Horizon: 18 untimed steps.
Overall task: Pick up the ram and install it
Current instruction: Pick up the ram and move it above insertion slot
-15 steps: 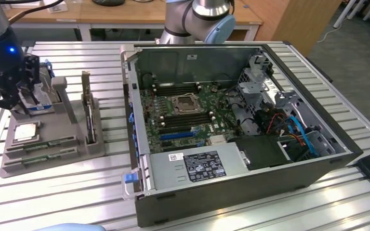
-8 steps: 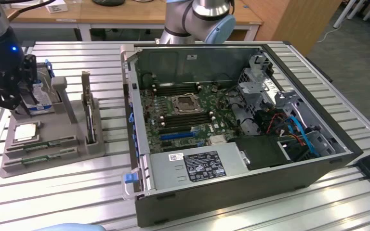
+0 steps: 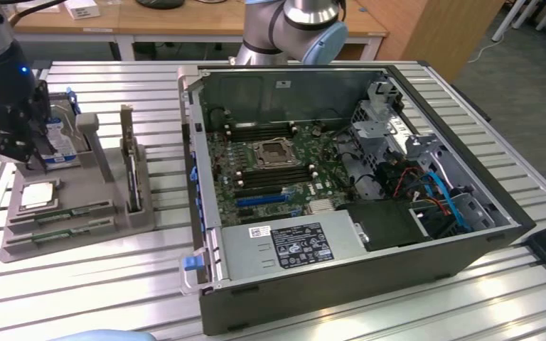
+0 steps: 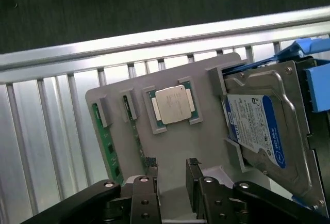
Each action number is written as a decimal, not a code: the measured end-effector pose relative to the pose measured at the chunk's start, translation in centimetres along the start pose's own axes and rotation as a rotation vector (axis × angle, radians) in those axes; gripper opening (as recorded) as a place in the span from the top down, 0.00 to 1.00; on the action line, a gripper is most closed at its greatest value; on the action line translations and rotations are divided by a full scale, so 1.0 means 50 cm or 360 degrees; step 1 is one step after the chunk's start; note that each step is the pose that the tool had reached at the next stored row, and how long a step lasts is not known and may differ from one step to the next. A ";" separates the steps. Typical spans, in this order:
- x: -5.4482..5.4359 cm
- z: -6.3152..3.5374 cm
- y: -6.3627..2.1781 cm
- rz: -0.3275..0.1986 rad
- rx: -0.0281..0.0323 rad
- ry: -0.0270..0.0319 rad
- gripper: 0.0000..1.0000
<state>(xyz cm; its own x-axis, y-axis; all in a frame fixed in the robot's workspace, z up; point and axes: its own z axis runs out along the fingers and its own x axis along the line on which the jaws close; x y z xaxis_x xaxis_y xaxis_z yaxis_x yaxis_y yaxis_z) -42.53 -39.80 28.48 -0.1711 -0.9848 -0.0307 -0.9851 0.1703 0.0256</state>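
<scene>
- The counter (image 3: 93, 284) carries the open case (image 3: 349, 284), with a grey tray (image 3: 26, 252) at the case's 9 o'clock in the exterior view.
- The pincer (image 3: 29, 162) hangs over the tray's 11 o'clock corner, close by the drive (image 3: 60, 145). In the wrist view the pincer (image 4: 171, 164) stands part open with nothing between its fingers (image 4: 149, 168).
- The ram (image 3: 65, 214) stands on edge in a tray groove at the 6 o'clock end, about 5 o'clock from the pincer and apart from it. A second stick sits just beside it. The CPU (image 3: 38, 193) lies between them and the drive.
- The ram's long axis runs roughly from 8 to 2 o'clock in the exterior view, with a thin edge up. The wrist view shows the ram (image 4: 105, 141) as a narrow green strip.
- I'd judge the step in hand to be the reach. To do it well, centre over the stick's middle, turn the fingers to close across its thin faces, stay clear of the neighbouring stick, and pull straight up out of the groove.
</scene>
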 end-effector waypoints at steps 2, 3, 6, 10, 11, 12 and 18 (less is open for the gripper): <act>0.000 0.000 0.000 -0.0055 0.00045 0.00006 0.64; 0.000 0.000 0.000 -0.0081 0.00068 0.00006 0.64; 0.000 0.001 0.000 -0.0161 0.00135 0.00011 0.64; 0.000 0.001 0.000 -0.0270 0.00226 0.00017 0.64; 0.000 0.001 0.000 -0.0297 0.00249 0.00018 0.64; 0.000 0.001 0.000 -0.0324 0.00270 0.00021 0.64; 0.000 0.002 0.000 -0.0451 0.00378 0.00026 0.64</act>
<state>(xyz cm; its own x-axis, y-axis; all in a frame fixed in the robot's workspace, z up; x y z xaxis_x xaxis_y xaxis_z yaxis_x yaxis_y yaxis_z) -42.53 -39.80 28.40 0.1109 -0.9933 -0.0317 -0.9938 -0.1108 -0.0072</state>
